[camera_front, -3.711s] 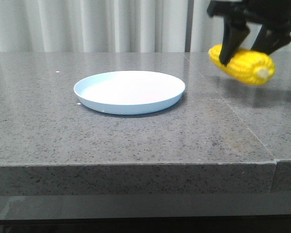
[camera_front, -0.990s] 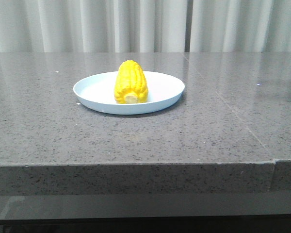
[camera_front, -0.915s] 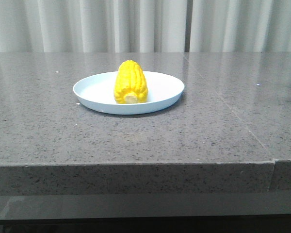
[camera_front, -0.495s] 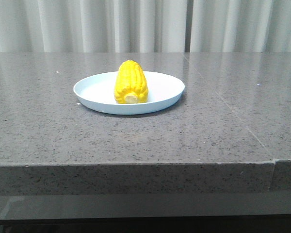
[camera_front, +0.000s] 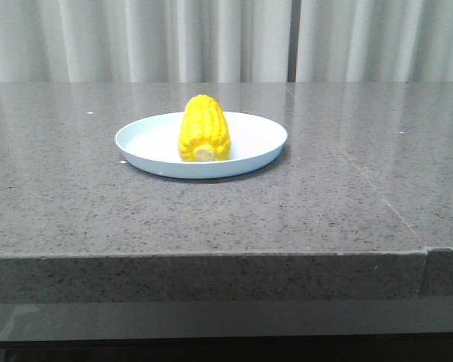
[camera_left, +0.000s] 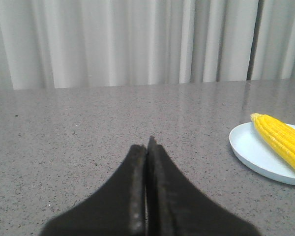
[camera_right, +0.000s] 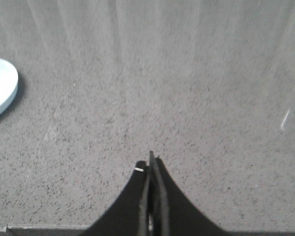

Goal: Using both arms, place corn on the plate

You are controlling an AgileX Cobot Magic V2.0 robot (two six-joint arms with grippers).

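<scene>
The yellow corn (camera_front: 204,128) lies in the pale blue plate (camera_front: 253,139) on the grey stone table, its pale stub end facing the front. No arm shows in the front view. In the left wrist view my left gripper (camera_left: 146,143) is shut and empty over bare table, with the plate (camera_left: 253,152) and corn (camera_left: 280,140) off to one side. In the right wrist view my right gripper (camera_right: 150,160) is shut and empty near the table's front edge, with only the plate's rim (camera_right: 5,91) in sight.
The grey speckled table (camera_front: 340,204) has a seam running front to back at the right. Pale curtains (camera_front: 211,38) hang behind the table's far edge.
3.7 s ago the right gripper held the corn above the table's right side. Since a second ago the corn has lain on the plate with no arm in the front view; nothing has moved.
</scene>
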